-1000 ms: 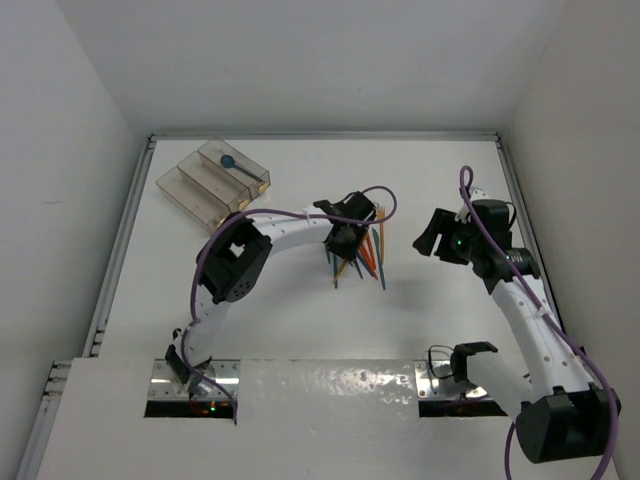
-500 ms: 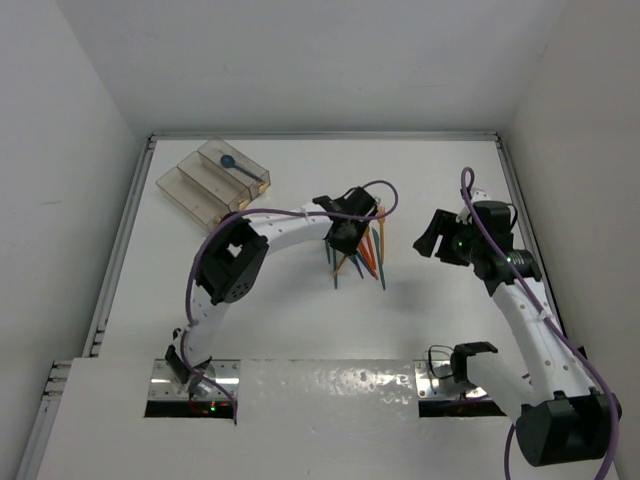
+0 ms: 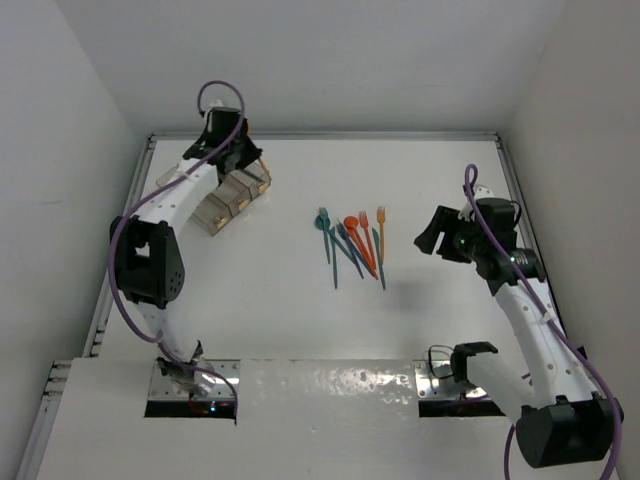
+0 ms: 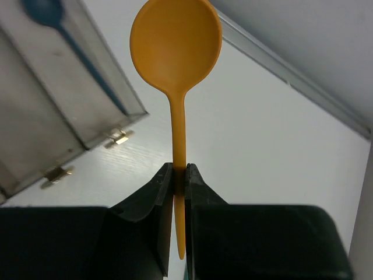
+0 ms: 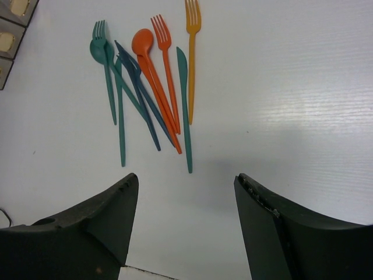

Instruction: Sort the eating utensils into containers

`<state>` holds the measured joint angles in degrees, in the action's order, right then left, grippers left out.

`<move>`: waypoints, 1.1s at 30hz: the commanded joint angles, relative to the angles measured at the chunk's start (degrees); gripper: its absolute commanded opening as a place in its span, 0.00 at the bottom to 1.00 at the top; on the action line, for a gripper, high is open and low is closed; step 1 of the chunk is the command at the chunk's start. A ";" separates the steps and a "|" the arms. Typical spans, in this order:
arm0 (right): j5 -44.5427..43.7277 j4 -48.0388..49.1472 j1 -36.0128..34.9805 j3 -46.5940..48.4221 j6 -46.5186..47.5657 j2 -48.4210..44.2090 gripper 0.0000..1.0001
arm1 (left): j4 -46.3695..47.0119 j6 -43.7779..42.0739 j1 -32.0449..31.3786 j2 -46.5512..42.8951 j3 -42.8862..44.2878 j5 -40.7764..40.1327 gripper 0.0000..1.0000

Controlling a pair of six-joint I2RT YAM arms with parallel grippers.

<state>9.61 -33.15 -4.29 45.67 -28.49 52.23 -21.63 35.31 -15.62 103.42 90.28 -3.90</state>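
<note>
— Change since the last check?
— The left gripper (image 4: pixel 179 175) has left the pile (image 3: pixel 356 245) and now hangs over the tray (image 3: pixel 212 213) at 10 o'clock. Its jaws are clamped on an orange spoon (image 4: pixel 176 41), bowl outward.
— And the right gripper (image 5: pixel 185 182)?
— Unmoved at the pile's 3 o'clock, jaws wide, empty. A blue spoon (image 4: pixel 44 9) lies in the tray.

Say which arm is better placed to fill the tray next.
Left. The left end effector is shut on an orange spoon by the tray. The right end effector is open, far from it.
</note>
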 commanded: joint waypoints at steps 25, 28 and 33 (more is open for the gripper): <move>-0.55 0.01 -0.19 2.41 1.24 1.21 0.69 | 4.31 15.32 13.95 23.93 14.75 -7.09 0.03; -0.38 0.10 -0.10 2.23 1.16 1.47 0.70 | 4.40 14.35 13.95 24.72 15.10 -5.95 0.20; -0.20 0.19 -0.10 1.35 1.07 1.65 0.69 | 4.31 12.86 13.95 23.77 14.57 -4.36 0.39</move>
<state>9.43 -33.61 -4.29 45.91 -28.03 53.76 -18.39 49.91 -2.24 128.33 103.24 -9.28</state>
